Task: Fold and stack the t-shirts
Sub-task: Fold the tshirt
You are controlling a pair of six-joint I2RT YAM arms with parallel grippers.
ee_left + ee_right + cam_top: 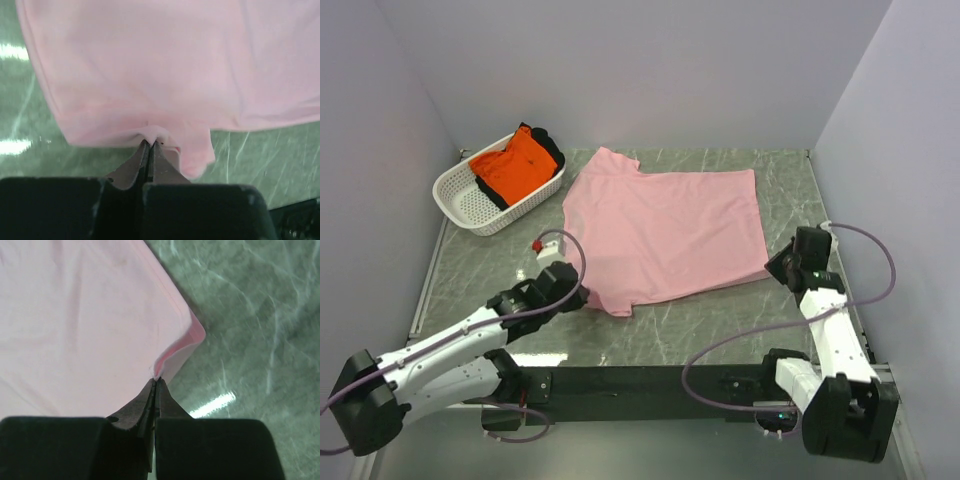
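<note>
I see the pink t-shirt (665, 230) as soft matt cloth, smooth with faint creases; the green marbled counter (700, 315) under it is glossy and throws glare. At ten o'clock the basket (470, 205) looks like white perforated plastic, the orange t-shirt (515, 165) matt cloth.

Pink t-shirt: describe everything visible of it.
The pink t-shirt is plain, soft, light pink fabric, spread flat on the green marbled table, one short sleeve toward the far left. The left claw is shut on its near-left edge, the right claw on its near-right corner, each pinching up a small fold.
</note>
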